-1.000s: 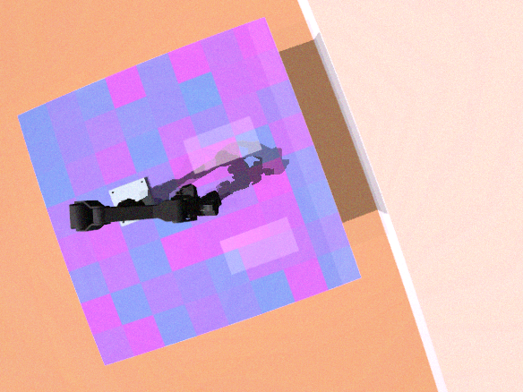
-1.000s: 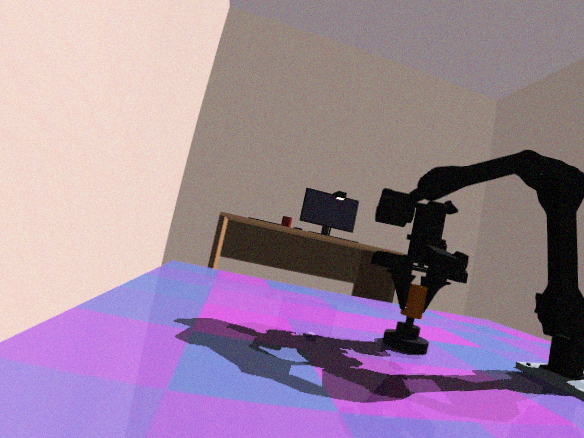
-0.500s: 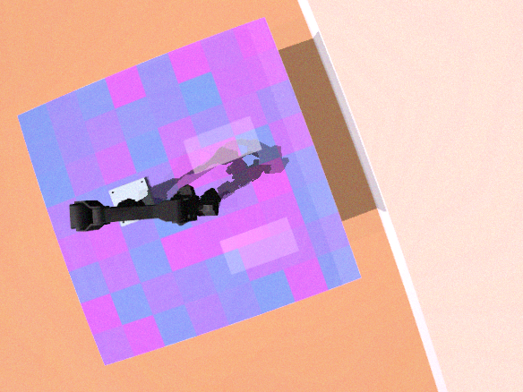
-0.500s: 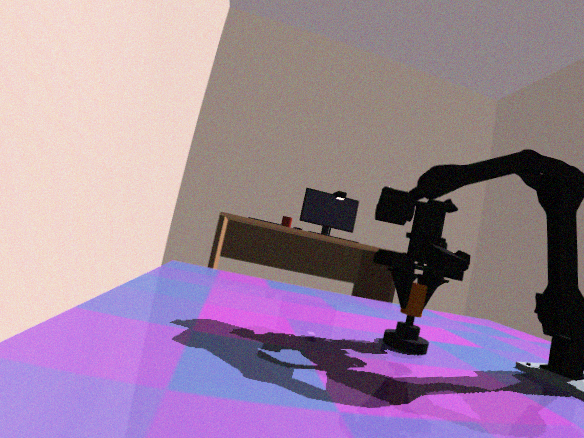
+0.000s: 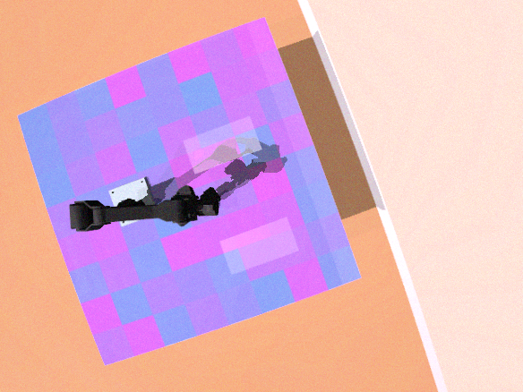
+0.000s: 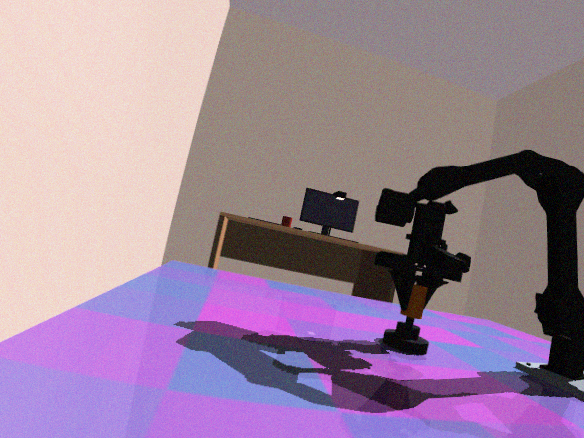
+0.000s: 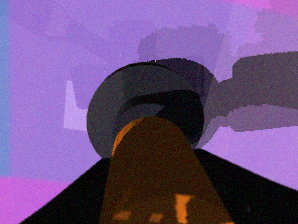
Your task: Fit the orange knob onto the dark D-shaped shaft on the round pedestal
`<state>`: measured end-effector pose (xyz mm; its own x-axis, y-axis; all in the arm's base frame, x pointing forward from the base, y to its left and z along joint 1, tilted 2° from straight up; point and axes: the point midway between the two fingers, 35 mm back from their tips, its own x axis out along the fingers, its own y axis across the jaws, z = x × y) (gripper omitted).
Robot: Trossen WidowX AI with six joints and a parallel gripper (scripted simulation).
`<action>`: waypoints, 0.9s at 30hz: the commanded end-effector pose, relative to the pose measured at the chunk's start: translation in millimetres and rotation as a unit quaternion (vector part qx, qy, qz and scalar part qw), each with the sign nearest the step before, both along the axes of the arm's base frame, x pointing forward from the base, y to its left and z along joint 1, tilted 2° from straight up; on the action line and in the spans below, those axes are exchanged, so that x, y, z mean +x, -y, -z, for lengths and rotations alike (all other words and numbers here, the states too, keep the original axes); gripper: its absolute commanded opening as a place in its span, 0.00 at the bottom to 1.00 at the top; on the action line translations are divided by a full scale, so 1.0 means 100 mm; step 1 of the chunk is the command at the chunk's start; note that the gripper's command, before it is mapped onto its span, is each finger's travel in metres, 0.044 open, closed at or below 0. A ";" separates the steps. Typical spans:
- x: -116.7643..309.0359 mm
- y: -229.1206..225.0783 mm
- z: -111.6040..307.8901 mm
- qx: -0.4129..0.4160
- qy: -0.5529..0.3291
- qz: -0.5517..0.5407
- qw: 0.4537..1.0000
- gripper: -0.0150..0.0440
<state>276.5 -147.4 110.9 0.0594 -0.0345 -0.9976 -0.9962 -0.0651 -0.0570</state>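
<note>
The orange knob is upright between the fingers of my gripper, which is shut on it. The dark round pedestal stands directly below, with a narrower step on top. A short piece of dark shaft shows between the knob's lower end and that step, so the knob is above the pedestal, not down on it. Whether the shaft's tip is inside the hole cannot be seen. In the wrist view the knob covers the shaft. In the top view the arm hides knob and pedestal.
The arm's white base plate is on the checkered table top. The arm's shadow falls across the table beside the pedestal. A desk with a monitor and a red cup stands in the background.
</note>
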 end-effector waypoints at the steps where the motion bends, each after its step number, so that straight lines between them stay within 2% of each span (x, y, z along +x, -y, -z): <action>1: 0.01 0.00 0.01 0.001 0.001 -0.004 1.000 0.25; 16: 0.00 0.00 -0.04 0.001 0.001 -0.004 1.000 0.25; 23: 0.00 -0.01 -0.02 -0.005 -0.002 -0.103 0.995 0.25; 27: 0.00 -0.01 -0.01 -0.005 -0.002 -0.108 0.994 0.25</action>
<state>276.3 -147.2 112.8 0.0599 -0.0349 -0.9976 -0.9661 -0.2536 -0.0492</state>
